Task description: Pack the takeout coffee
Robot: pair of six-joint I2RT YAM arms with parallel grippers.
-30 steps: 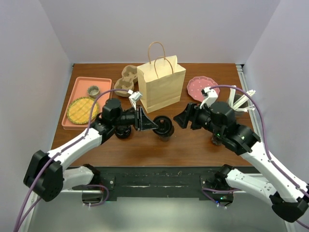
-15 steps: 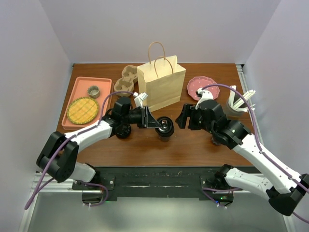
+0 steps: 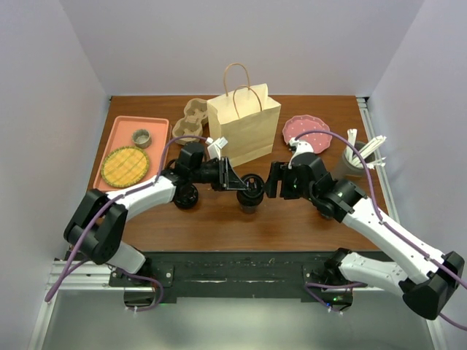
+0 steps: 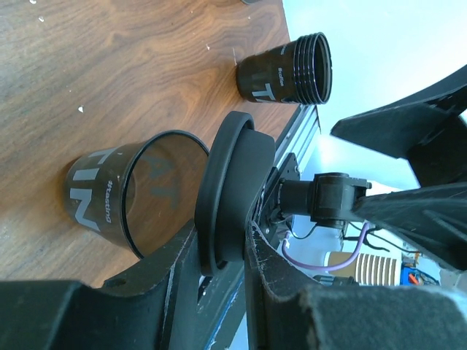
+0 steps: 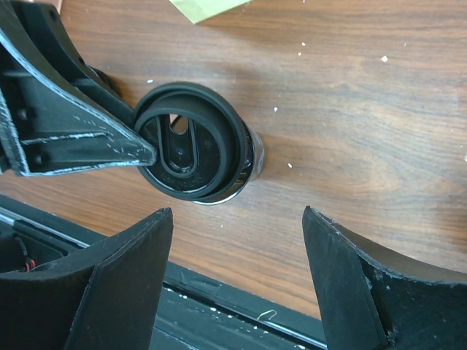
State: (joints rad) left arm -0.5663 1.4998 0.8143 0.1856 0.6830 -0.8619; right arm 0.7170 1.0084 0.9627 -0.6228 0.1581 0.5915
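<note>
Left gripper (image 4: 222,244): clamped on the lid rim of the small black tapered disposable coffee cup (image 4: 109,197). The cup stands mid-table, just in front of the tan paper bag with handles (image 3: 244,131), in the same place as a second ago. The left wrist has moved down. The cup looks tilted in the left wrist view, and I cannot tell whether its base touches the brown wooden table (image 3: 292,222). Right gripper (image 5: 237,277): jaws wide apart, empty, facing the cup from the right. Its wrist has moved down since.
</note>
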